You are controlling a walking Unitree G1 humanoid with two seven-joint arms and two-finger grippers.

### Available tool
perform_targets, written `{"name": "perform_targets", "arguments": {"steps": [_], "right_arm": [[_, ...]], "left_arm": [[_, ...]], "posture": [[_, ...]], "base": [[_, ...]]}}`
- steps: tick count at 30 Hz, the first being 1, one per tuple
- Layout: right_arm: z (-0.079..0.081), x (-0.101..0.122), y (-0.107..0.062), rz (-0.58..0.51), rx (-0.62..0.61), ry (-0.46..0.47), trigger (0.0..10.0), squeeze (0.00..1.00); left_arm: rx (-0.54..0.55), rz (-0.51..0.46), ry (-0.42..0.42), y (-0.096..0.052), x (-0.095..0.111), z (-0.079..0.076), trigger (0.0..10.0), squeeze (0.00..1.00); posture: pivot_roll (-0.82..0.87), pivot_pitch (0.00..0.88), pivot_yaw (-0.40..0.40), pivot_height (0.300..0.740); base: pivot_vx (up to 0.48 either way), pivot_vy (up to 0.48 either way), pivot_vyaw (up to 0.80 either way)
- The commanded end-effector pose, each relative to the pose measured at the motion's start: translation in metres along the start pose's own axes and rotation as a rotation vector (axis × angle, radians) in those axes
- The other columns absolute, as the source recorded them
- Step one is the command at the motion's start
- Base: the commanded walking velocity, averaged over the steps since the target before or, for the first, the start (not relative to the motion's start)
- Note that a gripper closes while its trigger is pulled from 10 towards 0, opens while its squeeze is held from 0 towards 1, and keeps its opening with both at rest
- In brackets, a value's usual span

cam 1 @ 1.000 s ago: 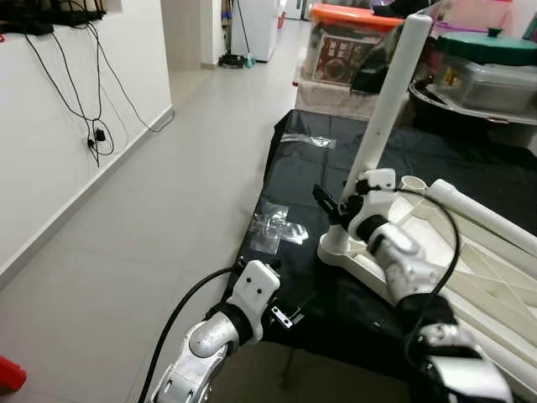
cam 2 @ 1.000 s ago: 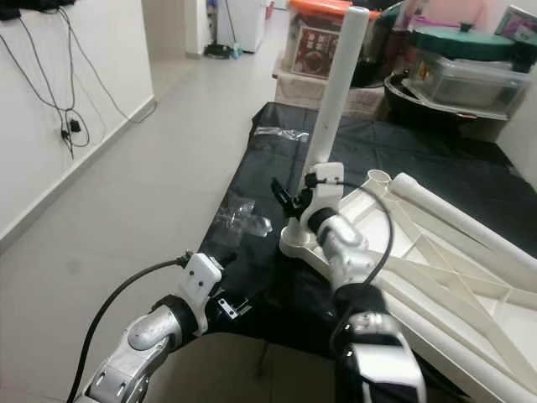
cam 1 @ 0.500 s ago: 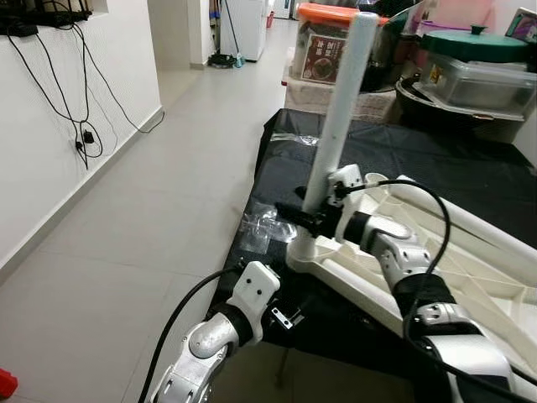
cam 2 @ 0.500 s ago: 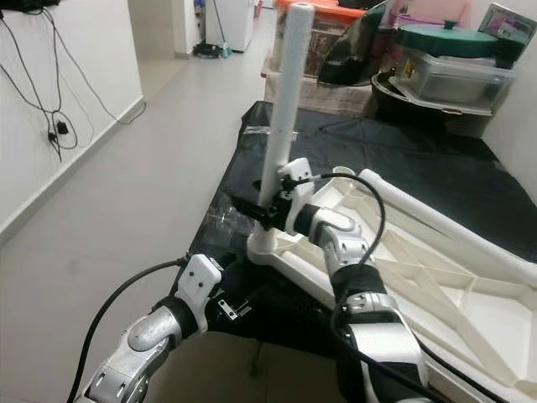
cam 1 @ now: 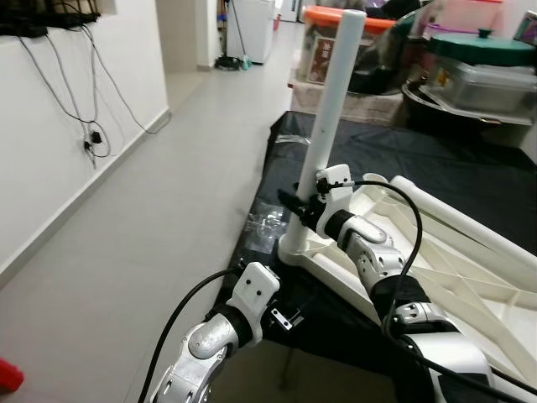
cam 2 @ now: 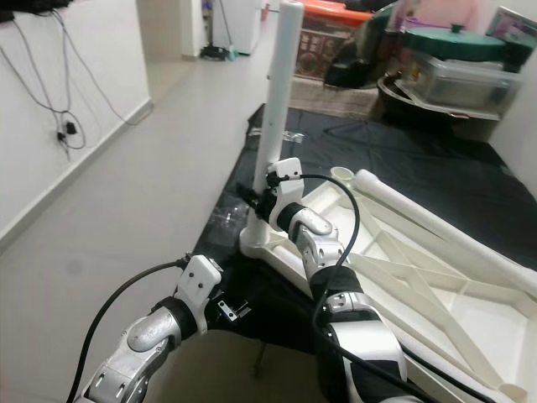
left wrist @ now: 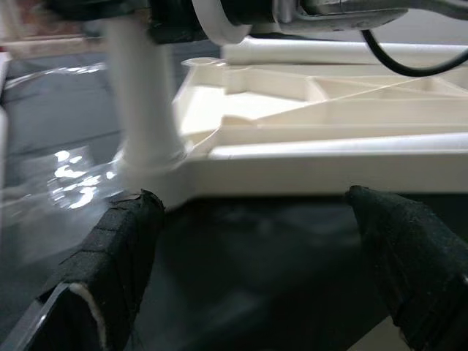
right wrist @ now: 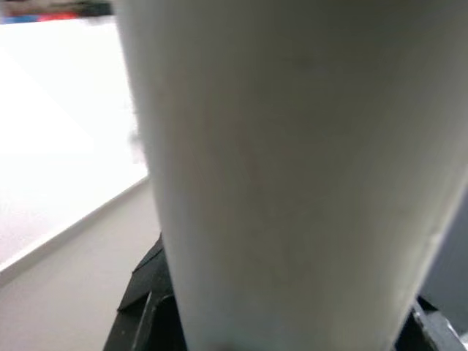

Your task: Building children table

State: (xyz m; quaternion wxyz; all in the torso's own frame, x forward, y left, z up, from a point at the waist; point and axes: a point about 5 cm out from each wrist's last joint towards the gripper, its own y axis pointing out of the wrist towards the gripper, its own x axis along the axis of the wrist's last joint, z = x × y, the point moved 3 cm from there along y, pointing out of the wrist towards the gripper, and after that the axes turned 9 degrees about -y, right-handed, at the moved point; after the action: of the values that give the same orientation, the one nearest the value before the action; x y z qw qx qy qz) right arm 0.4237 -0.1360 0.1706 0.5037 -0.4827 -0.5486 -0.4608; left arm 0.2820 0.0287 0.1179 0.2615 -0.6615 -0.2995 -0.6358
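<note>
White table leg (cam 1: 329, 126) stands upright in the corner socket of the upturned white tabletop (cam 1: 436, 260), which lies underside up on a black sheet (cam 1: 352, 151) spread over a table (cam 1: 151, 218). The right arm reaches forward and to its left, forearm bent at the elbow, and the right end effector (cam 1: 299, 204) is clamped around the lower part of the leg, just above the socket; in its wrist view the white tube presses close between the black fingers (right wrist: 139, 314). The left arm is bent low, and the left end effector (left wrist: 256, 248) hovers near the edge of the sheet with its fingers spread wide apart, gripping nothing, facing the tabletop's rim and the leg's base. A second white leg (cam 1: 470, 222) lies flat along the tabletop, beyond the right end effector. Crumpled clear plastic (cam 1: 262, 225) sits on the sheet just beside the socket. To the left of both end effectors the floor runs open toward a white wall (cam 1: 59, 134) with hanging cables (cam 1: 92, 126). Farther ahead stand stacked storage boxes, one with an orange lid (cam 1: 369, 17), another with a green lid (cam 1: 482, 46); what they hold cannot be made out.
</note>
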Motion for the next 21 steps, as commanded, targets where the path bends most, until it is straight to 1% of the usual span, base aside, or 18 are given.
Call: {"name": "perform_targets", "arguments": {"steps": [1, 2, 4, 5, 6, 7, 10, 11, 12, 13, 14, 15, 17, 18, 19, 20, 21], "right_arm": [[-0.047, -0.017, -0.019, 0.053, -0.406, 0.057, 0.0, 0.0], [-0.055, -0.021, -0.028, 0.061, -0.52, 0.086, 0.0, 0.0], [-0.055, -0.021, -0.028, 0.061, -0.52, 0.086, 0.0, 0.0], [-0.058, -0.024, -0.037, 0.066, -0.62, 0.115, 0.0, 0.0], [-0.056, -0.024, -0.042, 0.063, -0.674, 0.143, 0.0, 0.0], [-0.052, -0.022, -0.044, 0.056, -0.701, 0.157, 0.0, 0.0], [-0.044, -0.017, -0.043, 0.036, -0.712, 0.169, 0.0, 0.0], [-0.044, -0.017, -0.043, 0.036, -0.712, 0.169, 0.0, 0.0], [-0.037, -0.014, -0.04, 0.022, -0.683, 0.17, 0.0, 0.0], [-0.037, -0.014, -0.04, 0.022, -0.683, 0.17, 0.0, 0.0], [-0.03, -0.011, -0.038, 0.008, -0.653, 0.165, 1.5, 0.0], [-0.024, -0.009, -0.038, -0.001, -0.637, 0.152, 10.0, 0.0], [-0.024, -0.009, -0.038, -0.001, -0.637, 0.152, 10.0, 0.0], [-0.02, -0.008, -0.038, -0.012, -0.62, 0.145, 10.0, 0.0], [-0.02, -0.008, -0.038, -0.012, -0.62, 0.145, 10.0, 0.0], [-0.015, -0.006, -0.038, -0.032, -0.586, 0.129, 10.0, 1.0], [-0.012, -0.004, -0.039, -0.054, -0.557, 0.108, 10.0, 1.0]], "left_arm": [[-0.005, 0.012, -0.004, 0.0, -0.001, 0.0, 10.0, 0.0], [-0.006, 0.012, -0.004, 0.0, -0.001, -0.001, 10.0, 0.0], [-0.006, 0.012, -0.004, 0.0, -0.001, -0.001, 10.0, 0.0], [-0.006, 0.012, -0.004, 0.0, -0.001, -0.001, 10.0, 0.0], [-0.006, 0.011, -0.004, 0.001, -0.001, -0.001, 10.0, 0.0], [-0.005, 0.011, -0.005, 0.001, -0.001, -0.001, 10.0, 0.0], [-0.003, 0.01, -0.005, 0.001, -0.001, 0.0, 10.0, 0.0], [-0.003, 0.01, -0.005, 0.001, -0.001, 0.0, 10.0, 0.0], [-0.002, 0.009, -0.005, 0.001, -0.001, 0.0, 10.0, 0.0], [-0.002, 0.009, -0.005, 0.001, -0.001, 0.0, 10.0, 0.0], [-0.002, 0.009, -0.005, 0.001, -0.001, 0.0, 10.0, 0.0], [-0.001, 0.009, -0.006, 0.001, -0.001, 0.0, 10.0, 0.0], [-0.001, 0.009, -0.006, 0.001, -0.001, 0.0, 10.0, 0.0], [-0.002, 0.009, -0.006, 0.001, -0.001, 0.0, 10.0, 0.0], [-0.002, 0.009, -0.006, 0.001, -0.001, 0.0, 10.0, 0.0], [-0.002, 0.01, -0.007, 0.001, -0.001, 0.0, 10.0, 0.0], [-0.002, 0.01, -0.007, 0.001, -0.001, 0.0, 10.0, 0.0]], "posture": [[0.17, 0.0, -0.1, 0.74], [0.17, 0.0, -0.1, 0.74], [0.17, 0.0, -0.1, 0.74], [0.17, 0.0, -0.1, 0.74], [0.17, 0.0, -0.105, 0.74], [0.17, 0.0, -0.105, 0.74], [0.17, 0.0, -0.105, 0.74], [0.17, 0.0, -0.105, 0.74], [0.17, 0.0, -0.105, 0.74], [0.17, 0.0, -0.105, 0.74], [0.17, 0.0, -0.107, 0.74], [0.17, 0.0, -0.107, 0.74], [0.17, 0.0, -0.107, 0.74], [0.17, 0.0, -0.105, 0.74], [0.17, 0.0, -0.105, 0.74], [0.17, 0.0, -0.105, 0.74], [0.17, 0.0, -0.105, 0.74]], "base": [[0.0, 0.0, 0.0], [0.0, 0.0, 0.0], [0.0, 0.0, 0.0], [0.0, 0.0, 0.0], [0.0, 0.0, 0.0], [0.0, 0.0, 0.0], [0.0, 0.0, 0.0], [0.0, 0.0, 0.0], [0.0, 0.0, 0.0], [0.0, 0.0, 0.0], [0.0, 0.0, 0.0], [0.0, 0.0, 0.0], [0.0, 0.0, 0.0], [0.0, 0.0, 0.0], [0.0, 0.0, 0.0], [0.0, 0.0, 0.0], [0.0, 0.0, 0.0]]}}
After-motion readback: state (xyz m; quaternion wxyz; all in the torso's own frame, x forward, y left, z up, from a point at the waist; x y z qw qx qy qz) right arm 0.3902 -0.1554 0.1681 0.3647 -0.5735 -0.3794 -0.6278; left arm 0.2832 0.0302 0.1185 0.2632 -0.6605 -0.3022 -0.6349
